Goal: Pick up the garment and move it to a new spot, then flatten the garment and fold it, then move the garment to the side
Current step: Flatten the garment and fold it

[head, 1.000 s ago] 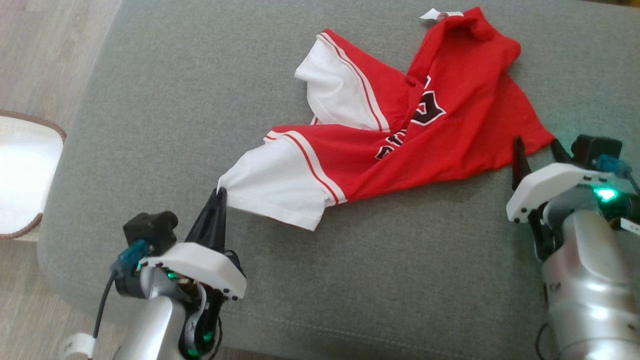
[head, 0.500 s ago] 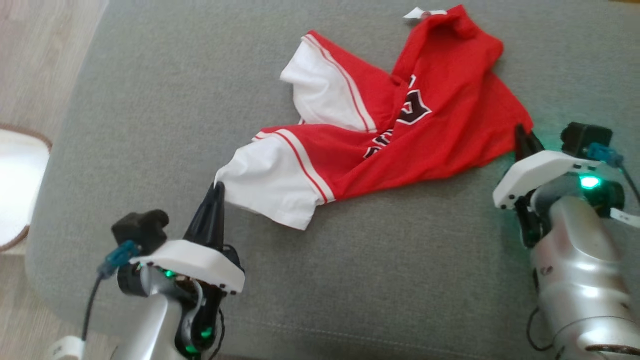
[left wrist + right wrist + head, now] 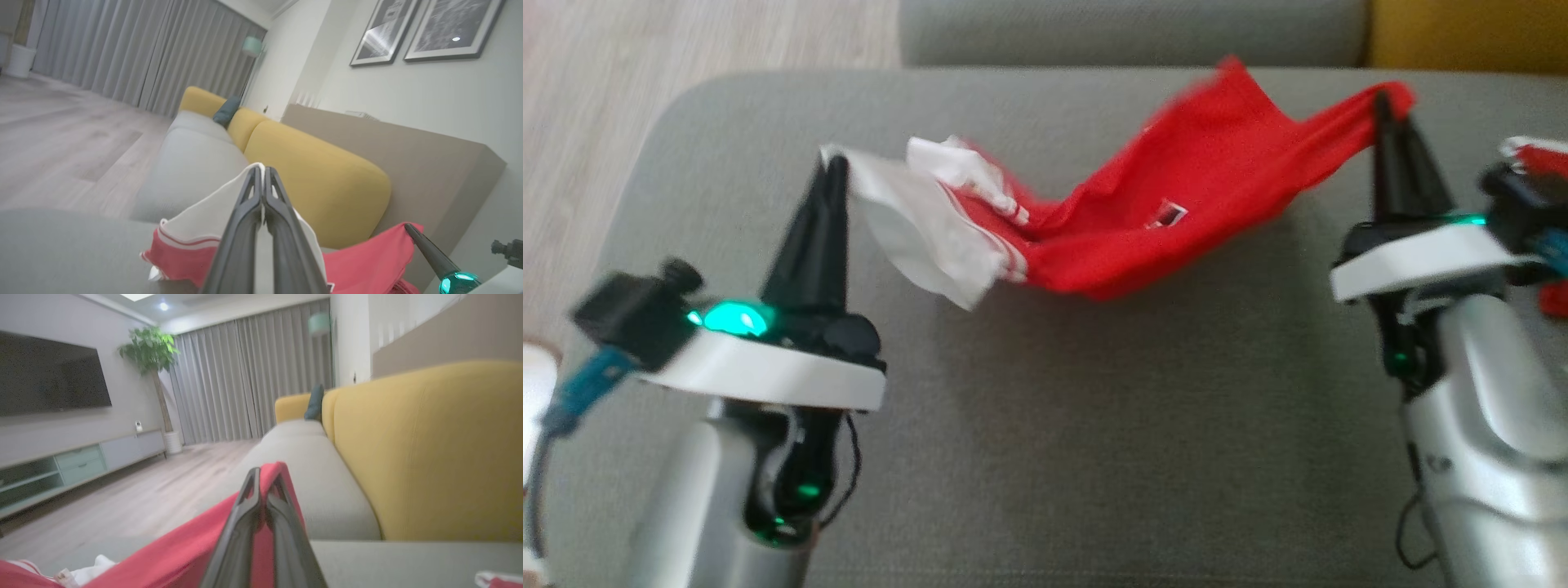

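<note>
Above the far half of the grey cushion (image 3: 1054, 425), the red-and-white garment (image 3: 1176, 180) hangs as a sagging band between two grippers. Toward the far-left corner, the left gripper (image 3: 836, 167) is clamped on a white sleeve corner. Near the far-right edge, the right gripper (image 3: 1380, 106) is clamped on a red corner. Whether the sagging middle touches the cushion cannot be told.
</note>
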